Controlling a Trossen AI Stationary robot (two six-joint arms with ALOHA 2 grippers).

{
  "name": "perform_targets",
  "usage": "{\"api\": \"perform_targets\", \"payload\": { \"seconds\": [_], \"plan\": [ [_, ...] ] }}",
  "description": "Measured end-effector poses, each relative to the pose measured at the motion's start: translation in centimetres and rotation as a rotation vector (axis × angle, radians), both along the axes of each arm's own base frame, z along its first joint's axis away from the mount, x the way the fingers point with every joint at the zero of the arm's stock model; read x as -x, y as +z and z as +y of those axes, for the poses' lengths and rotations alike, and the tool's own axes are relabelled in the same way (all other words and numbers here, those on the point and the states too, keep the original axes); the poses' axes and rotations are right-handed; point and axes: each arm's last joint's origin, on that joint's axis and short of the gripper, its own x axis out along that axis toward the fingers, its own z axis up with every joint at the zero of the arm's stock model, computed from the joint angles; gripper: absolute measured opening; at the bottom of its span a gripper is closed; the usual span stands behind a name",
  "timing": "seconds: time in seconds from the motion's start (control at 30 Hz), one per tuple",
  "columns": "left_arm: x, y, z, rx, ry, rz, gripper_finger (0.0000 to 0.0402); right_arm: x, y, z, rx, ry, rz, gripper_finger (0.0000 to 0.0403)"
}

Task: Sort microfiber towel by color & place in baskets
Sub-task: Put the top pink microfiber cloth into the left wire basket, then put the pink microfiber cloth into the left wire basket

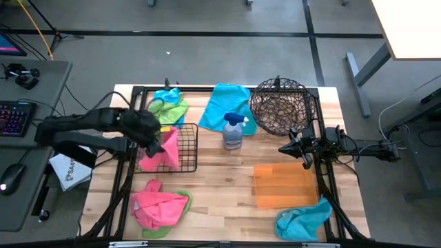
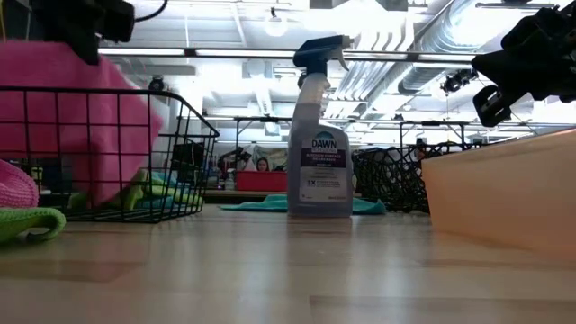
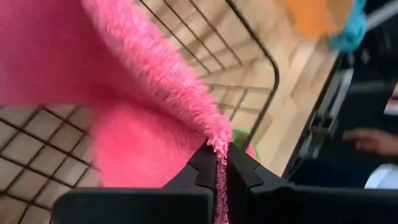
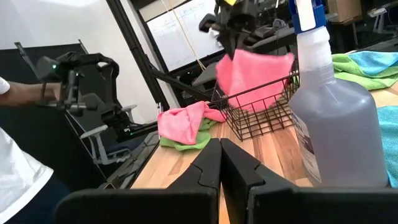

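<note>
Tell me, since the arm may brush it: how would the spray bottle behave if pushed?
The spray bottle stands tall on a narrow base, so it would probably tip rather than slide. It looks mostly full, likely fairly heavy. Its smooth plastic may be slippery.

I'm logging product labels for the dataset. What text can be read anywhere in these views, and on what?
"DAWN": on the label of the spray bottle, low view.
"3X": same label, lower down; the fine print around it is too small to read.
"SA...": on the white sheet beside the table, cut off by the left arm; the rest is unreadable.
</note>
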Motion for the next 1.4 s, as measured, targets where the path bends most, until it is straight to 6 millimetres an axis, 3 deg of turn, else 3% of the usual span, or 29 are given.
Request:
{"api": "perform_targets", "payload": {
  "seconds": [0.17,0.37,0.67,0.97,1.1,1.27,1.4],
  "plan": [
    [-1.5,-0.4,-0.9,-0.051,-0.130,-0.030,0.0000,0.0,0.0,0.0,0.000,0.000,0.000,0.0000],
    [-2.8,-1.2,-0.8,-0.146,-0.122,0.016,0.0015,0.0,0.0,0.0,0.000,0.000,0.000,0.0000],
    [-3.3,-1.6,-1.1,-0.080,-0.212,0.035,0.0122,0.0,0.0,0.0,0.000,0.000,0.000,0.0000],
    [-3.6,2.8,-1.1,-0.128,-0.260,-0.116,0.0216,0.0,0.0,0.0,0.000,0.000,0.000,0.0000],
    [-3.5,4.5,-1.1,-0.146,-0.273,-0.161,0.0226,0.0,0.0,0.0,0.000,0.000,0.000,0.0000],
    [-3.1,4.5,-1.1,-0.150,-0.307,-0.071,0.0227,0.0,0.0,0.0,0.000,0.000,0.000,0.0000],
    [-3.4,5.4,-1.4,-0.133,-0.357,-0.124,0.0227,0.0,0.0,0.0,0.000,0.000,0.000,0.0000]
  ]
}}
